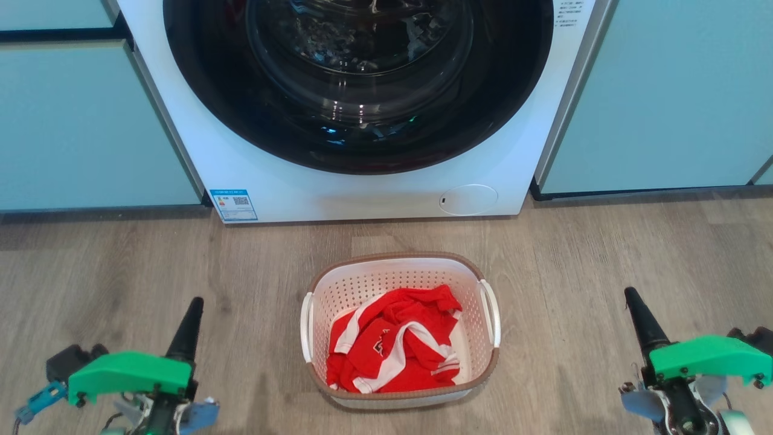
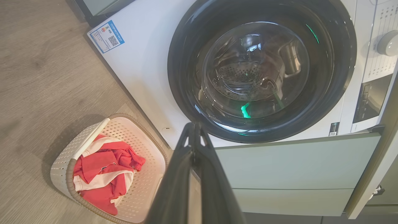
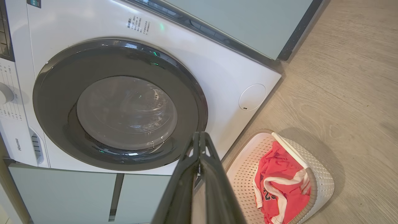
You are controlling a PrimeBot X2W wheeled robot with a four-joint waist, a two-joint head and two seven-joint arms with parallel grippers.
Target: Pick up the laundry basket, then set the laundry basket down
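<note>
The laundry basket [image 1: 474,280], white with perforated walls, a brown rim and white side handles, stands on the wooden floor in front of the washing machine. A red and white garment [image 1: 395,341] lies in it. My left gripper [image 1: 194,304] hangs at the lower left, well to the basket's left, shut and empty. At the lower right my right gripper [image 1: 631,296] is shut too, well to the basket's right. The basket [image 2: 146,174] lies low left in the left wrist view beside the touching fingertips [image 2: 194,126]. The right wrist view has the basket [image 3: 320,174] low right of its closed tips [image 3: 199,135].
A white front-loading washing machine [image 1: 290,181] with a dark round door [image 1: 359,78] stands right behind the basket. Pale green cabinet fronts [image 1: 664,90] flank it on both sides. Bare wooden floor [image 1: 574,254] lies around the basket.
</note>
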